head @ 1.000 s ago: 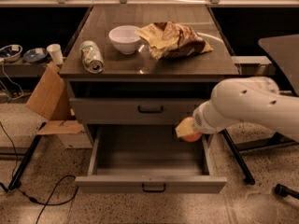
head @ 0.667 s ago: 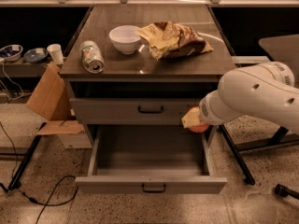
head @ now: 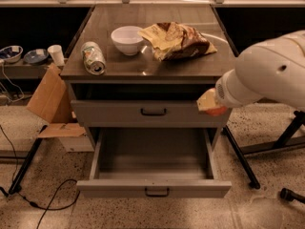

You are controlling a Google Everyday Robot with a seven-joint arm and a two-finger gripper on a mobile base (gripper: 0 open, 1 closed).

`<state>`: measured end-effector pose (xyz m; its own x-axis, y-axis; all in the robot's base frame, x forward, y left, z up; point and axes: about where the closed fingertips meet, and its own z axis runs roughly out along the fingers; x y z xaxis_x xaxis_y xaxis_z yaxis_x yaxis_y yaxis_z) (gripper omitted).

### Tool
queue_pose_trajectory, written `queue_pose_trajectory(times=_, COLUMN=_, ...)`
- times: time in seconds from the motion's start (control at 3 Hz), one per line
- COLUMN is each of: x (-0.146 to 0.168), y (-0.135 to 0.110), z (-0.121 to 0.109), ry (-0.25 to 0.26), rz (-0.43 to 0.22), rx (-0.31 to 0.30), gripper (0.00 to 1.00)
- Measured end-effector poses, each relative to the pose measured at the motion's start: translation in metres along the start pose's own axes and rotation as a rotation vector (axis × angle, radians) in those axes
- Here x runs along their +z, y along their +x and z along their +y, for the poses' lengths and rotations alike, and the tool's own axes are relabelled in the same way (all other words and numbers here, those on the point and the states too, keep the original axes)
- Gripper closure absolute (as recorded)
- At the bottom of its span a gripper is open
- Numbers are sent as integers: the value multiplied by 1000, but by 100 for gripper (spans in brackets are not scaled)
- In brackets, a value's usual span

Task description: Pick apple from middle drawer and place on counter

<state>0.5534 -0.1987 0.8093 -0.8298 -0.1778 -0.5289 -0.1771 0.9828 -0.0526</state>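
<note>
The apple (head: 210, 106) is red-orange. It hangs in the air at the tip of my white arm, beside the cabinet's right front corner, level with the closed top drawer. My gripper (head: 213, 102) is closed on it, its pale yellowish finger showing in front. The middle drawer (head: 153, 188) is pulled wide open below and its grey tray is empty. The counter (head: 143, 67) is the dark glossy top just above and left of the apple.
On the counter stand a white bowl (head: 127, 39), a can on its side (head: 93, 57) and a crumpled snack bag (head: 177, 40). The closed top drawer (head: 150, 112) has a dark handle. A cardboard box (head: 47, 101) and cables lie at the left.
My arm has lifted the apple up and to the right, from just above the open drawer's right side to the height of the top drawer front.
</note>
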Motion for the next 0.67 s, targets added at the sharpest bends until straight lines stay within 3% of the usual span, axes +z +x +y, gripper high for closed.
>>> queue_pose_trajectory(times=0.67, x=-24, y=-52, z=-15, ry=22, rz=-65, rx=7, gripper=100)
